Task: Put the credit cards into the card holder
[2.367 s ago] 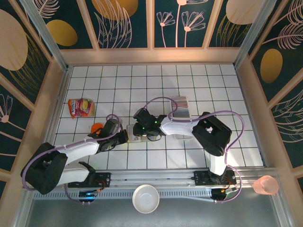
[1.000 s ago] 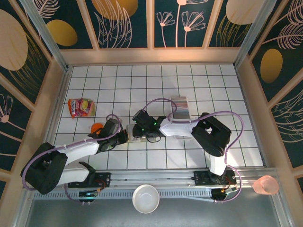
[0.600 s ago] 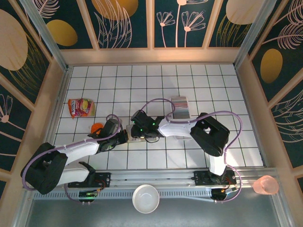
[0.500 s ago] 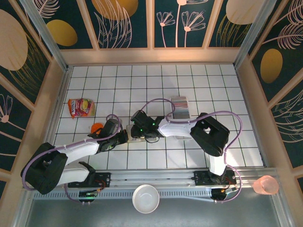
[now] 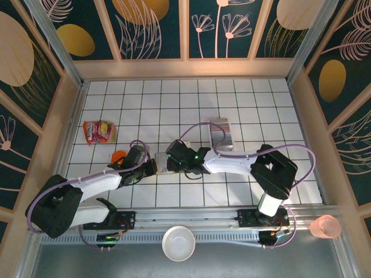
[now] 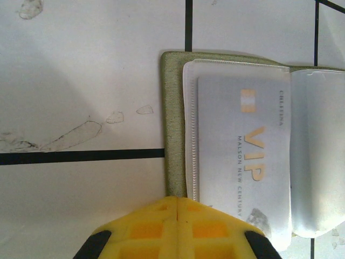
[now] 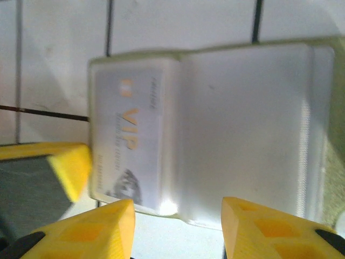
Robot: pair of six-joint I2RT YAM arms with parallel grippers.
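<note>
Since half a second ago the right arm [image 5: 232, 162] has swung its elbow out toward the right side and the near edge. Its jaws have spread wider.

From my station, the card holder [image 5: 162, 162] lies opened flat on the counter [image 5: 145, 104], near the middle, between the two wrists. In the left wrist view its olive edge [image 6: 172, 124] frames a pale clear sleeve, and a VIP card [image 6: 242, 156] sits inside that sleeve. The right wrist view, somewhat blurred, shows the same card [image 7: 126, 135] at the left arm's end of the holder.

The left arm [image 5: 93, 182] reaches in low on a diagonal from its base. Its jaws are clenched: the yellow fingers [image 6: 145, 229] meet with no gap at the holder's edge. I cannot tell whether they pinch that edge or only press on it.

The right forearm now lies long and low across the tiles. Its jaws are released, with yellow fingers [image 7: 253, 226] apart at the edge of the other sleeve and clamped on nothing.

The credit cards [image 5: 219, 126] stand in a row farther back, beyond the right forearm. A snack packet [image 5: 98, 131] and a small orange object [image 5: 119, 155] lie off to the left. A white bowl [image 5: 177, 243] and a pink cup [image 5: 324, 226] sit beyond the near rail.
</note>
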